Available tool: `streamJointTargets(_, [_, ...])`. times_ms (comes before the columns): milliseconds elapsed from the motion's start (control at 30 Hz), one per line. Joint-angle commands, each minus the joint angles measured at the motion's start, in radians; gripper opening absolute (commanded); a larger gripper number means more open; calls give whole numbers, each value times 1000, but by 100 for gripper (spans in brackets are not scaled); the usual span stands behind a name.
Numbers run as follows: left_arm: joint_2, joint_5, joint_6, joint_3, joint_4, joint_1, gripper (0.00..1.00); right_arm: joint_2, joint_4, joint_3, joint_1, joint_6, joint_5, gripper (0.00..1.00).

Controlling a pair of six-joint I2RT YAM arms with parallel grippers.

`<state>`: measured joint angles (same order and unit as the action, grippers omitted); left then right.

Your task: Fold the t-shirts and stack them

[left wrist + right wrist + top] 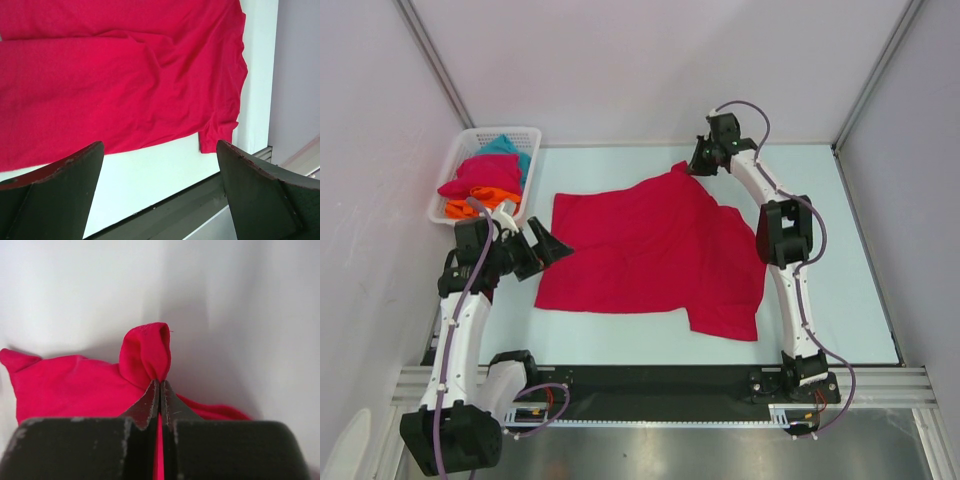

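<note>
- While the crimson-pink t-shirt [640, 250] lies spread but rumpled across the middle of the bench [850, 250], the right jaws are pressed together on a pinch of its far edge, where the cloth rises to a peak.
- In the right wrist view, a small loop of that red fabric bulges just above the closed tips.
- The left jaws stand spread wide and hold nothing. They hang just beside the shirt's left edge, facing across it.
- A white mesh basket [448, 172] sits at the far-left corner of the bench. Heaped in it, unfolded, are a second crimson-pink t-shirt [480, 178], an orange t-shirt [470, 208] and a teal t-shirt [505, 147].
- By my reckoning the work is at an early step: the first shirt is being laid out or given its first fold, and nothing is stacked yet.
- The shirt's right side looks doubled over on itself, so it probably wants flattening before a clean fold.
- The next move likely calls for the right jaws to open and let go of the far edge.
- If only the single pinch pulls, the cloth may bunch and drag rather than lie flat.
</note>
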<state>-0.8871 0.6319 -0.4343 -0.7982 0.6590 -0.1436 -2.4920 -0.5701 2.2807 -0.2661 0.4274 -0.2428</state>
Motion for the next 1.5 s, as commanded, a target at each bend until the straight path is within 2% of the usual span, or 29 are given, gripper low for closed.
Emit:
streamJointTargets(0, [23,8,22,10,-29,-7,99,44,-34,85,4,-27,46,0])
streamJointTargets(133, [31,2,34,13,-21,-8,99,-4,-79,141,-2,-27,42,0])
streamJointTargets(433, [27,-11,46,7,-6,-8,99,15,-82,125,-15,-45,66,0])
streamJointTargets(500, [25,-11,43,5,-7,-8,99,-1,-89,132,-7,-45,53,10])
streamJointTargets(533, [25,-9,43,4,-7,-8,100,-10,-94,141,-4,-47,48,30])
streamJointTargets(633, [27,-8,42,2,-9,-8,100,-44,-111,151,7,-50,30,36])
streamJointTargets(1000, [33,-9,37,-3,-6,-8,100,-36,-103,42,67,-52,49,40])
streamJointTargets(1233, [24,-9,37,-1,-7,-8,99,5,-79,-72,105,-58,112,40])
streamJointTargets(1467, [19,-9,35,-1,-12,-8,99,5,-79,-128,100,-56,88,37])
